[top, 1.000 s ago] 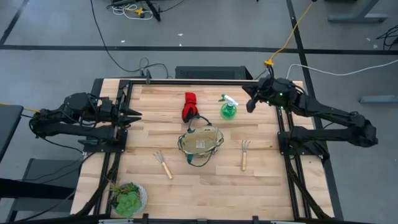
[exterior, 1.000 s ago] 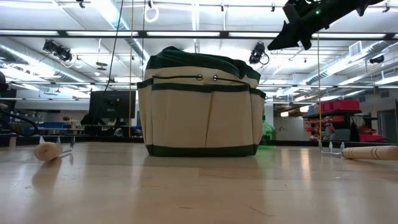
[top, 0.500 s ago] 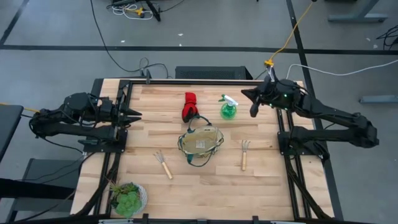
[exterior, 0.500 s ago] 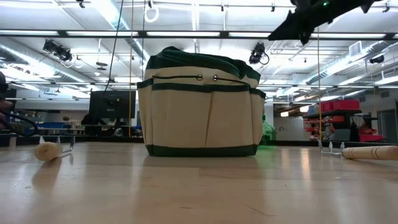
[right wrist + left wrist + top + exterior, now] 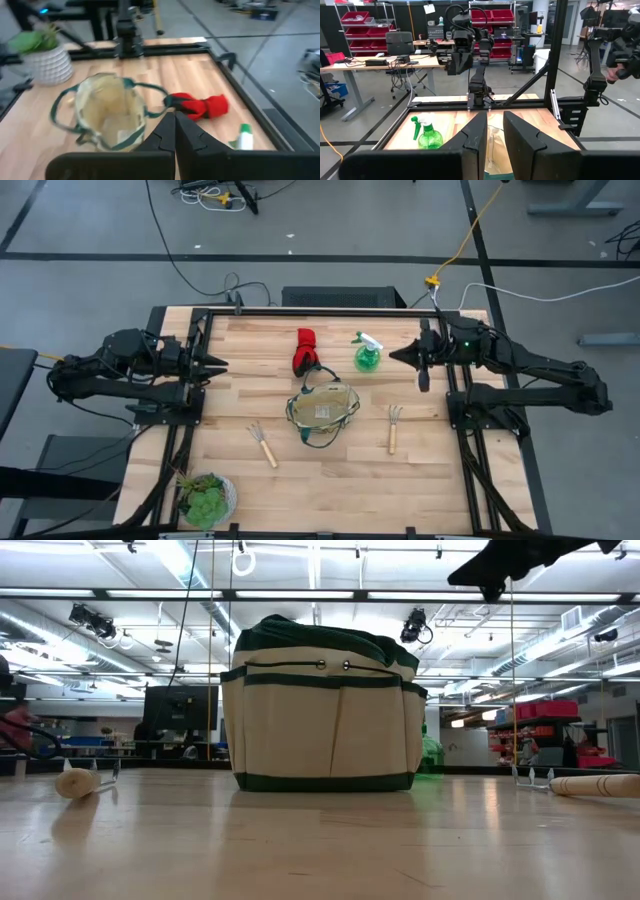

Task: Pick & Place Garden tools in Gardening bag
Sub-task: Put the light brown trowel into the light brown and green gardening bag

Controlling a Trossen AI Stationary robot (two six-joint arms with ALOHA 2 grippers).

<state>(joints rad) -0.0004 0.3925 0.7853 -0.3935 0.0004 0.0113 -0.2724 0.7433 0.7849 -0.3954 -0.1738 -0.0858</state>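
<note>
At the bench's left edge the left claw (image 5: 218,365) is waiting, its fingers standing slightly apart on nothing. Nothing looks packed yet: every tool is lying on the pale wood planks around the gardening bag (image 5: 323,412). The left hand rake (image 5: 262,443), metal prongs on a pale wooden handle, is resting near the bag's front. The soft red-and-black glove bundle (image 5: 304,351) is sitting just behind the round tan fabric bag with its dark green rim. The glossy green spray bottle (image 5: 366,354) is standing further right, the second rake (image 5: 393,426) nearer the front. The right claw (image 5: 397,356), pressed together and empty, is hovering beside the bottle.
</note>
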